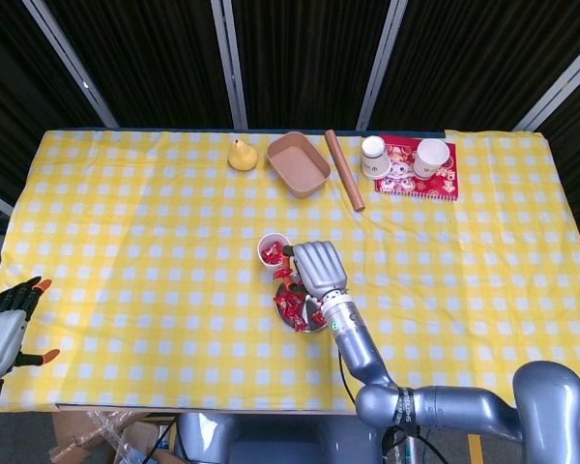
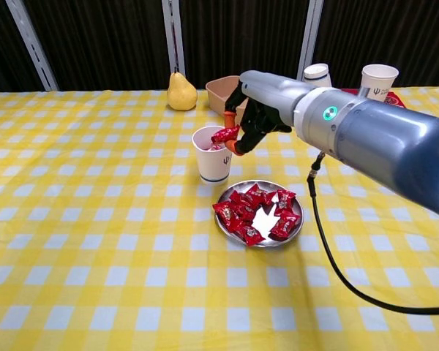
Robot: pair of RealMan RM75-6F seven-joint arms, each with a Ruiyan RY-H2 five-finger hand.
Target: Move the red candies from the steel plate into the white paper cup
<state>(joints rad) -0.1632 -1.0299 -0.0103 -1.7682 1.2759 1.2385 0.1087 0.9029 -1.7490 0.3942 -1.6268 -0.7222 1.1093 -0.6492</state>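
My right hand (image 2: 254, 110) (image 1: 309, 267) pinches one red candy (image 2: 224, 134) just above the rim of the white paper cup (image 2: 214, 156) (image 1: 274, 248), which holds red candies inside. The steel plate (image 2: 296, 226) (image 1: 315, 324) lies on the table right of and nearer than the cup, with several red candies (image 2: 249, 212) heaped on its left and far side and bare metal in the middle. In the head view my hand hides much of the plate. My left hand (image 1: 8, 324) hangs at the table's near left edge, empty with fingers spread.
At the back stand a yellow pear (image 2: 181, 93), a tan tray (image 2: 238, 100), a wooden rolling pin (image 1: 344, 170), and two more paper cups (image 2: 378, 86) by a red mat (image 1: 417, 171). My right arm's black cable (image 2: 336, 270) loops over the cloth right of the plate.
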